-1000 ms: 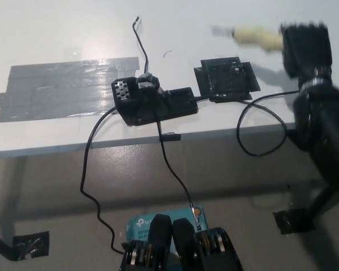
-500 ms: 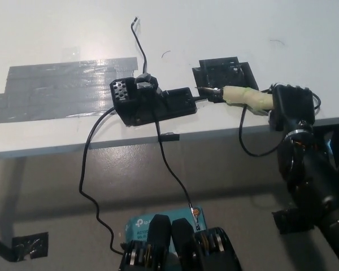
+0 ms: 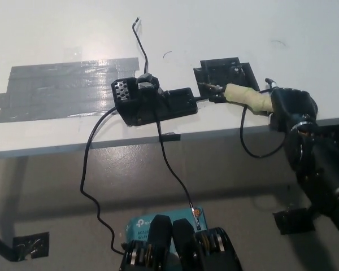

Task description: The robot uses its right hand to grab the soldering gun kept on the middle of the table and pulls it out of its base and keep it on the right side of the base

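The soldering gun (image 3: pixel 246 97), with a cream handle and a thin metal tip, lies low across the table just right of its black base (image 3: pixel 155 103). Its tip reaches over a black tape patch (image 3: pixel 226 73). My black right hand (image 3: pixel 291 104) is at the table's front right edge, opening at the rear end of the handle. The gun's black cable (image 3: pixel 254 149) loops off the table edge below it. The base stands mid-table with its own cables attached. My left hand is out of view.
A wide grey tape patch (image 3: pixel 68 87) covers the table's left part. Thin black cables (image 3: pixel 93 169) hang from the base over the front edge to the floor. A teal box (image 3: pixel 152 224) lies on the floor below.
My right hand came down and toward the front edge with the soldering gun, from high over the far right of the table to the spot beside the base.
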Tool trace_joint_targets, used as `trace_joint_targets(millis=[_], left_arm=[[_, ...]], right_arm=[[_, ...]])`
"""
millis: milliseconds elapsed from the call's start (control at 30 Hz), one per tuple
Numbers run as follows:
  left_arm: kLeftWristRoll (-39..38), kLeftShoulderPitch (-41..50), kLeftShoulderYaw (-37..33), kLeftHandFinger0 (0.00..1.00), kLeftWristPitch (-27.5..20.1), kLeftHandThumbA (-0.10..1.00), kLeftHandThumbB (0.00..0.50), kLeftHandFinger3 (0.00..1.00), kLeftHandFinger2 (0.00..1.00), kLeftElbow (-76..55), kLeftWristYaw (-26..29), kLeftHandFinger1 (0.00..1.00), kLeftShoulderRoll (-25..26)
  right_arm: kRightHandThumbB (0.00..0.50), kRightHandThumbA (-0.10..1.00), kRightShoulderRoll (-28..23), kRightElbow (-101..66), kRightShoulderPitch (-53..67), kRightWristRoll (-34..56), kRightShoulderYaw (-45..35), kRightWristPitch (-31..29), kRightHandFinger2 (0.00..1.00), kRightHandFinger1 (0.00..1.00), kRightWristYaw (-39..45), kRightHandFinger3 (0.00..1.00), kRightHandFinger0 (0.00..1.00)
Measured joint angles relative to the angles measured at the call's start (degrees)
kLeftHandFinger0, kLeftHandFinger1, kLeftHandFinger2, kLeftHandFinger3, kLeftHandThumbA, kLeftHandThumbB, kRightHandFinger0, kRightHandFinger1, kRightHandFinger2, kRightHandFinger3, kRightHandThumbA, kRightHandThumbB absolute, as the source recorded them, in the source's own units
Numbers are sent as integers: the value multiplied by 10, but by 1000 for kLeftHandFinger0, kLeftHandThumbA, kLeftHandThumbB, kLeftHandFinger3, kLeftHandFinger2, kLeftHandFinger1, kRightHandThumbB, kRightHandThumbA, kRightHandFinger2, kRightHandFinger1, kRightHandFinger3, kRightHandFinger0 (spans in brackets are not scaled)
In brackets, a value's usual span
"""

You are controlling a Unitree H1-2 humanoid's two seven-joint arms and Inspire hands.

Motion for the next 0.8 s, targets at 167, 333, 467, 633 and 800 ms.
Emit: trace_joint_targets(millis=[167,333,467,633,800], left_arm=[[1,0,3,882,0,756,211,1000,1000,0,-2,964,0],[2,0,5,888,0,753,205,1000,1000,0,-8,984,0],[4,1,9,907,0,749,212,1000,1000,0,-14,994,0],[10,2,18,896,0,757,210,1000,1000,0,-21,983,0],[15,6,25,875,0,752,220,1000,1000,0,-28,959,0]], right_arm=[[500,1000,-18,-11,-19,3,19,2,1000,1000,55,1000,1000],[500,1000,-31,-17,-36,8,24,5,1000,1000,95,1000,1000],[500,1000,-34,-20,-46,11,22,9,1000,1000,117,1000,1000],[500,1000,-39,-28,-67,13,21,14,1000,1000,144,1000,1000],[500,1000,-46,-64,-76,18,16,25,1000,1000,177,1000,1000]])
